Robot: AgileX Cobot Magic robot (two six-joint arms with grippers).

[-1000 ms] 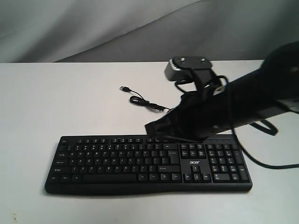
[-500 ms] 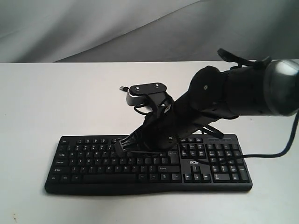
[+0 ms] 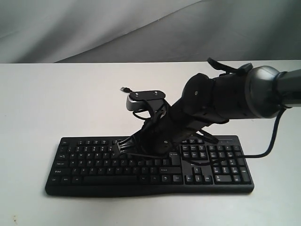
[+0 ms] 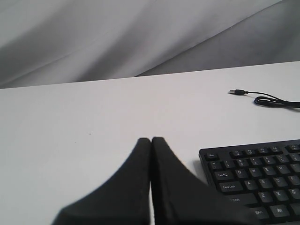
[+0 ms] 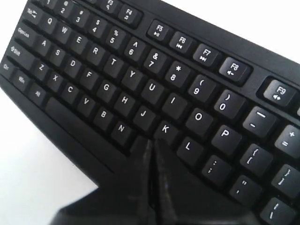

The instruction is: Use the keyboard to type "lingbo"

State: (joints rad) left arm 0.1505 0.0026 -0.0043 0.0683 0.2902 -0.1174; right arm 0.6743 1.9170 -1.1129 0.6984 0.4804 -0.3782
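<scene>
The keyboard [image 3: 94, 162], matte black plastic with white legends, lies flat on the white table [image 3: 47, 103]. My right gripper [image 5: 151, 141], tapered fingers pressed together, points beside its K key. My left gripper [image 4: 151, 139], likewise closed, is off its Esc corner.

Black full-size keyboard [image 3: 94, 162] flat on white table, white-lettered keys, cable trailing behind.

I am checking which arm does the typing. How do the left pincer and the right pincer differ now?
The right pincer points at the keyboard, its tip by the K key; the left pincer is over bare table, beside the keyboard's Esc end. The exterior view shows the right pincer but not the left pincer. Both are black, with jaws shut and empty.
</scene>
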